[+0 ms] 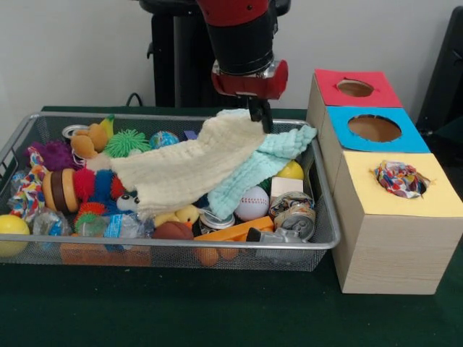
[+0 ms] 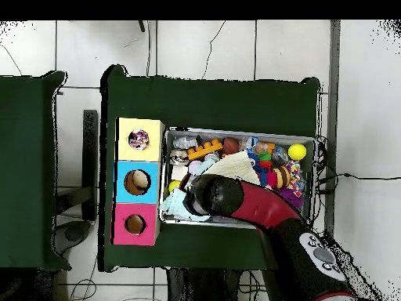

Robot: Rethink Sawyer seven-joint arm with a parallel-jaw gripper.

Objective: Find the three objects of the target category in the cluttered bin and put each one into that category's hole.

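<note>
Now, starting at the left of the front view, a wire mesh bin [image 1: 322, 242] stands on the green counter [image 1: 217, 311] and is full of mixed things. At its left edge lies a yellow ball [image 1: 11, 233], with a purple fuzzy toy [image 1: 52, 154] and a coloured rope toy [image 1: 27, 194] behind it. Next come a stacking ring toy [image 1: 61, 189], an orange plush animal [image 1: 90, 139] and a green spiky ball [image 1: 127, 142].

Across the middle of the bin hangs a cream cloth [image 1: 189, 168], lifted at its upper right corner, with its left end resting on the toys. Just beside it, a pale mint cloth [image 1: 260, 170] lies spread toward the right rim. Under the cloths I can see a yellow rubber duck [image 1: 182, 215], a baseball [image 1: 252, 203] and a tin can [image 1: 295, 215].

The gripper [image 1: 259, 114] comes down above the right part of the bin, and its fingers are pinching the raised corner of the cream cloth.

To the right of the bin, touching it, stands a wooden box [image 1: 376, 253] with three holes: a red panel [image 1: 354, 88] at the back, a blue panel [image 1: 374, 129] in the middle and a yellow panel [image 1: 400, 184] at the front. A colourful patterned cloth [image 1: 399, 178] sits stuffed in the yellow hole.
</note>
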